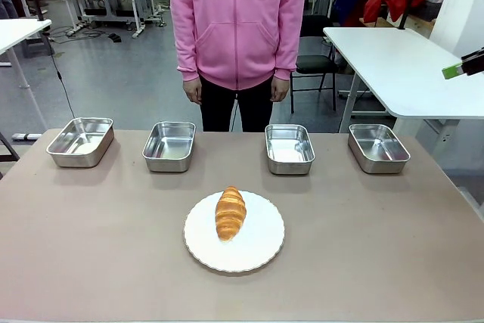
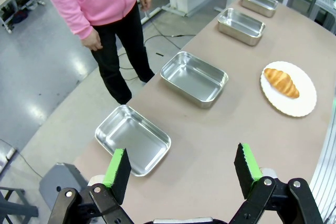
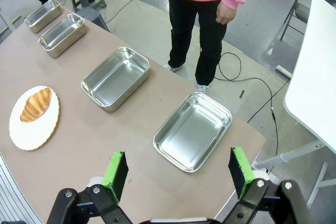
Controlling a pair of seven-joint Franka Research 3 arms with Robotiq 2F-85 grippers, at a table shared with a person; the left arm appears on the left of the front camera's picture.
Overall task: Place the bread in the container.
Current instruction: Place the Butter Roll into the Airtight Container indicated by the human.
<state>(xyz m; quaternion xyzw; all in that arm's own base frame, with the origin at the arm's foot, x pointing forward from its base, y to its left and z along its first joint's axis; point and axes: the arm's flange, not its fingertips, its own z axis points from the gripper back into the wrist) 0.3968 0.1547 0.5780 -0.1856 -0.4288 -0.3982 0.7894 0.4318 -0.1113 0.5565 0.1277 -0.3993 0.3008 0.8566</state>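
Left pincer: the left pincer (image 2: 182, 167) hangs over the left end of the worktop (image 1: 91, 247), its green pads wide apart and nothing between them.
Right pincer: the right pincer (image 3: 177, 170) hangs over the right end, also spread open and empty.
Bread: the bread (image 1: 231, 213) lies on the round white plate (image 1: 261, 251) at the middle of the near side, its long axis running near to far. No pincer touches it.
Containers: the containers (image 1: 169, 145) stand in one row behind the plate, well apart from each other, and all look empty.
Person: the person (image 1: 234, 28) stands at the far edge with both hands hanging down, pointing at nothing (so which pan is meant cannot be told).
Step in hand: judged from this, the grasp is not yet begun, and the approach to the bread comes first.
Next move: one pincer should come down over the bread, take it across its narrow width with a gentle close, then lift it clear of the plate and carry it to a pan.
Count: one bread, one plate, four containers, two pincers, one person.
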